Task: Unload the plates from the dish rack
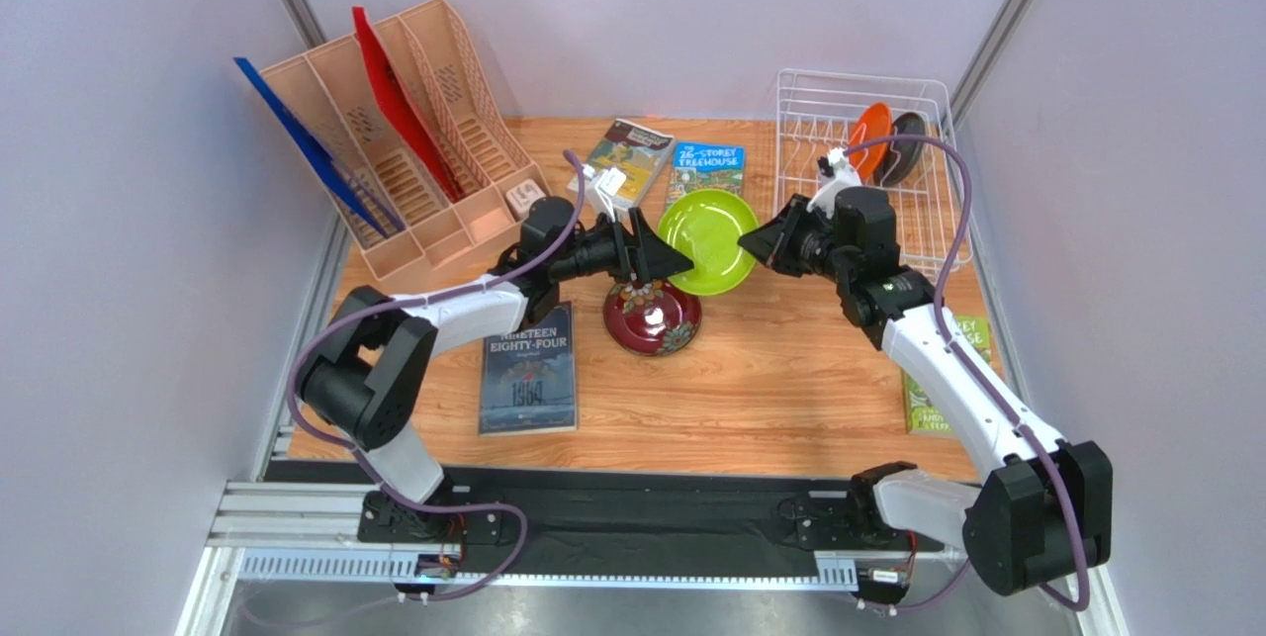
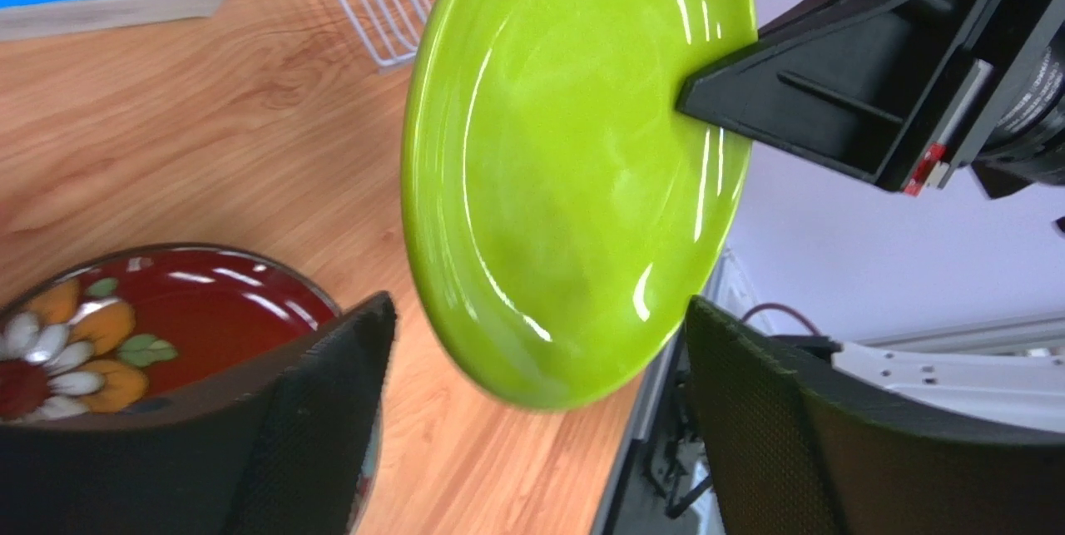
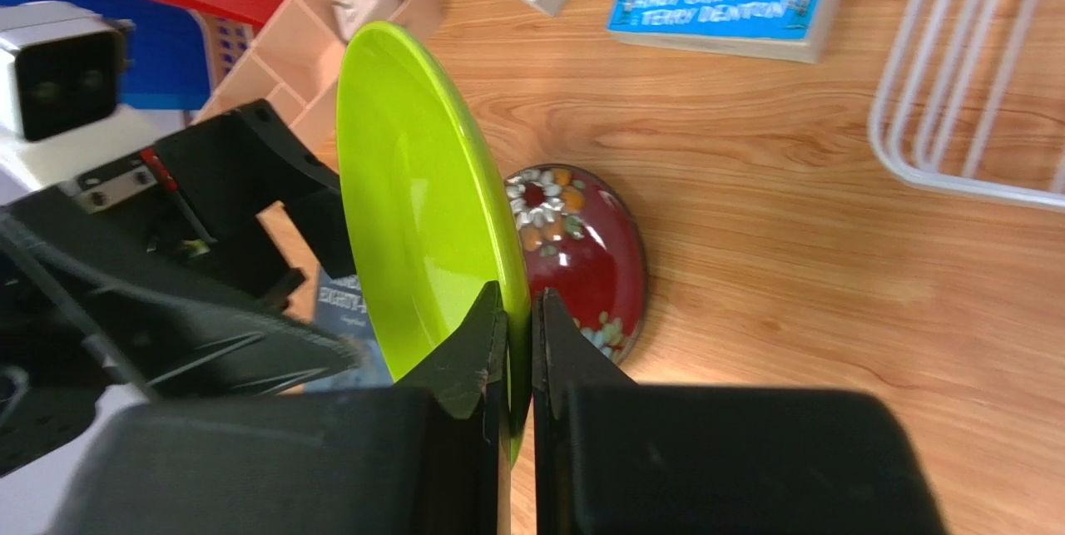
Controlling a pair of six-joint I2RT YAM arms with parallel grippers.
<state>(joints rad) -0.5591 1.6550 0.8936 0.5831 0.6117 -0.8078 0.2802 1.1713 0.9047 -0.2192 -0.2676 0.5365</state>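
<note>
My right gripper (image 1: pixel 754 243) is shut on the right rim of the lime green plate (image 1: pixel 708 240) and holds it tilted, face up, above the table; in the right wrist view its fingers (image 3: pixel 481 342) pinch the rim (image 3: pixel 413 198). My left gripper (image 1: pixel 664 261) is open at the plate's left edge. In the left wrist view the plate's edge (image 2: pixel 575 161) lies between the spread fingers (image 2: pixel 313 423), touching neither. The dark red floral plate (image 1: pixel 651 319) lies flat on the table below. The orange plate (image 1: pixel 870 135) and the dark plate (image 1: pixel 908 147) stand in the white dish rack (image 1: pixel 832 95).
A peach file organizer (image 1: pixel 401 132) with blue and red folders stands at the back left. Two books (image 1: pixel 708 161) lie behind the green plate. A dark book (image 1: pixel 531 369) lies front left, a green book (image 1: pixel 933 377) at the right edge.
</note>
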